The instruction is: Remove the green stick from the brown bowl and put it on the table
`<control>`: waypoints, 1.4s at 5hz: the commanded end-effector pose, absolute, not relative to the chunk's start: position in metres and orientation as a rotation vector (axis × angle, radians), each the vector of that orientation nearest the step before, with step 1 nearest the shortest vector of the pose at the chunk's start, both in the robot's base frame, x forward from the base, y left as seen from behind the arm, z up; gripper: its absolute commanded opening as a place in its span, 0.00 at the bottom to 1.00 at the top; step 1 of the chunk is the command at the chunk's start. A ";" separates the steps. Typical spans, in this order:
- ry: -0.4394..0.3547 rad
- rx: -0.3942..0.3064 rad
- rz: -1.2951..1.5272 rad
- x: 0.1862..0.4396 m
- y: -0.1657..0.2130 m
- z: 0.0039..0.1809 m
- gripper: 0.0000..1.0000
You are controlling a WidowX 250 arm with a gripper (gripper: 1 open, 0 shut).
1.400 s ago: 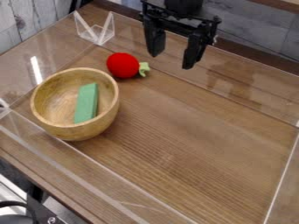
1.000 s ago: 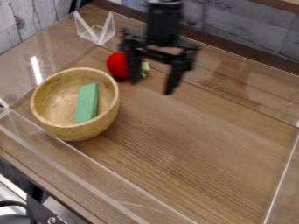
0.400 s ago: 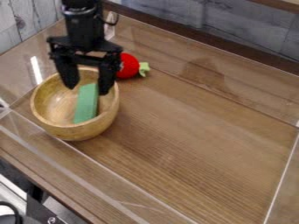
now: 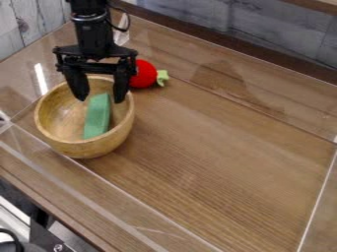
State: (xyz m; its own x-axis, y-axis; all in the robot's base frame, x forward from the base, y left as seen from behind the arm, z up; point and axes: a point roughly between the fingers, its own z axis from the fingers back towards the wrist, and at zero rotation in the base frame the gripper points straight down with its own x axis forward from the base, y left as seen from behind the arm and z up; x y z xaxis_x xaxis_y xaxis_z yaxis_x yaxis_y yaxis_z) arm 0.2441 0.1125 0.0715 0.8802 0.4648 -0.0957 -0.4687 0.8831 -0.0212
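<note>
A: Where is the green stick (image 4: 98, 116) right now?

B: Lying inside the brown bowl (image 4: 59, 137), leaning along the inner slope with its upper end toward the bowl's far rim. The bowl sits on the counter (image 4: 224, 148), near the left side, close to the clear acrylic wall (image 4: 79, 177) along the front.

A: And the gripper (image 4: 94, 90)?

B: It hangs over the far part of the bowl, pointing straight down. Its dark fingers (image 4: 121, 89) are spread wide apart, one on each side of the stick's upper end (from this angle I can't tell whether either one touches the stick or the bowl). Nothing is held between them.

A: Anything else on the counter?

B: A red round toy (image 4: 142, 73) with a green stem lies just behind the bowl, to the right of the gripper, partly hidden by one finger. A clear plastic piece stands at the far left corner, only partly visible behind the arm. The stick is not on the counter yet.
</note>
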 end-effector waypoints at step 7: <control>0.023 -0.049 0.584 0.273 0.137 0.062 1.00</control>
